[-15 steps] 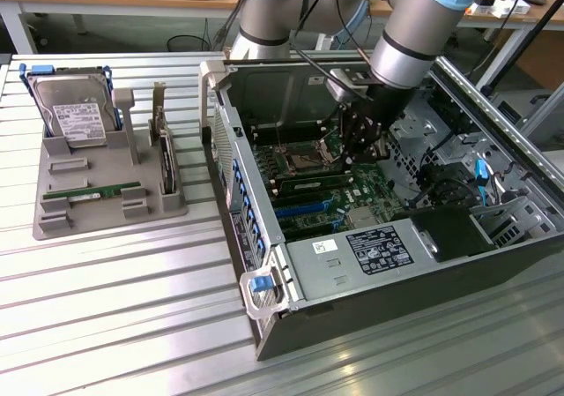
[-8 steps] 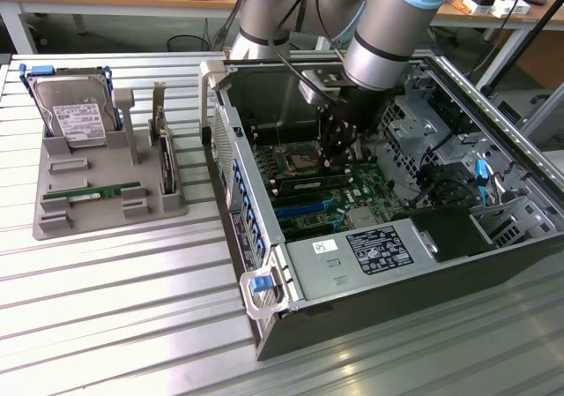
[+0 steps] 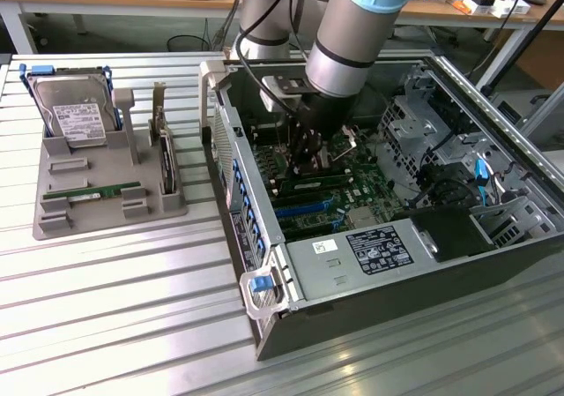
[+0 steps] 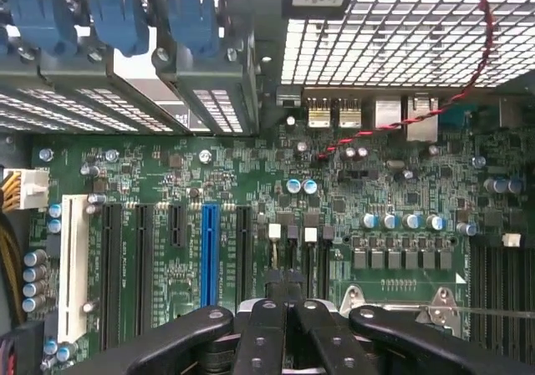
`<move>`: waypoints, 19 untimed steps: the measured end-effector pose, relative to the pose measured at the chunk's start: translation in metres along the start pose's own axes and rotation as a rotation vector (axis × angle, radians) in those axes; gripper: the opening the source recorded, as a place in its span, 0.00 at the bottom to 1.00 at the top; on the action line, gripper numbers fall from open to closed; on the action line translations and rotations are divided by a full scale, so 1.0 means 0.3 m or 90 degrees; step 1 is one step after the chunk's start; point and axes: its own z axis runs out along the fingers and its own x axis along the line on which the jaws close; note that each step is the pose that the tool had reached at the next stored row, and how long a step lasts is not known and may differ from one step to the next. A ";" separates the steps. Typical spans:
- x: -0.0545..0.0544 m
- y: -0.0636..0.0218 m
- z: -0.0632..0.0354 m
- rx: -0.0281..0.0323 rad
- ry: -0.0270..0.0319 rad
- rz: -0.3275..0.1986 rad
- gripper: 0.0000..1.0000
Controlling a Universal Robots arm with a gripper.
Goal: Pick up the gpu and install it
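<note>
Your gripper [image 3: 310, 160] sits low inside the open computer case [image 3: 264, 246], jaws fully closed with nothing visible between them; in the wrist view its black fingers [image 4: 276, 333] meet over the green motherboard [image 4: 251, 191], close to the blue expansion slot [image 4: 209, 254] and the black slots beside it. You can see the memory module [image 3: 104, 190], the thin green stick, lying flat in the grey holder tray [image 3: 53, 228] at the exterior view's left, well apart from the gripper. In that tray the silver hard drive [image 3: 77, 118] stands in blue rails, and a dark card [image 3: 164, 162] stands upright beside the stick.
</note>
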 end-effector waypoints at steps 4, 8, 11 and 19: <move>0.007 0.002 0.015 -0.0001 0.0001 0.000 0.11; 0.014 0.003 0.034 -0.0002 -0.0015 0.000 0.11; 0.017 0.006 0.002 0.0002 -0.0096 -0.001 0.11; 0.021 -0.149 -0.037 -0.0126 -0.0183 -0.002 0.11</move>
